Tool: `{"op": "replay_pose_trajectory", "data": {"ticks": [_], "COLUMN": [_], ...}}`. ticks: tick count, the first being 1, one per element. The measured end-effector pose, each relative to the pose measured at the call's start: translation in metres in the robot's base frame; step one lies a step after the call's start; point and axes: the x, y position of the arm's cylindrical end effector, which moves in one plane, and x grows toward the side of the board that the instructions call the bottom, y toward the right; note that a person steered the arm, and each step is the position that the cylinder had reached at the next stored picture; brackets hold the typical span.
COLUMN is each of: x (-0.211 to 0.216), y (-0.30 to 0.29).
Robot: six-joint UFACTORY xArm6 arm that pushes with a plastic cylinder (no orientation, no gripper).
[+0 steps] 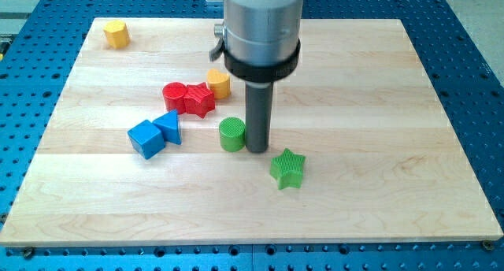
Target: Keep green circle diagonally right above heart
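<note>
While my tip [257, 149] sits down on the wooden board [378, 90], it holds nothing, touching the green circle [232, 135] at its 3 o'clock. Circle: short ribbed cylinder, upright, near board ctr. Green star [287, 168] at 4 o'clock of tip, apart. Can't make out a heart; red blocks [189, 98] at 11 o'clock.

1. Arm housing [261, 27] cut off by the view's top edge; upper part unseen.
2. Yellow block [219, 83] by the red ones partly hidden behind the housing; shape unclear.
3. Red cylinder [174, 94] and red star [199, 100] overlap; contact unclear.
</note>
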Motion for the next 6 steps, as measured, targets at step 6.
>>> {"op": "replay_pose_trajectory", "data": {"ticks": [6], "x": [-0.048], "y": [-0.050]}}
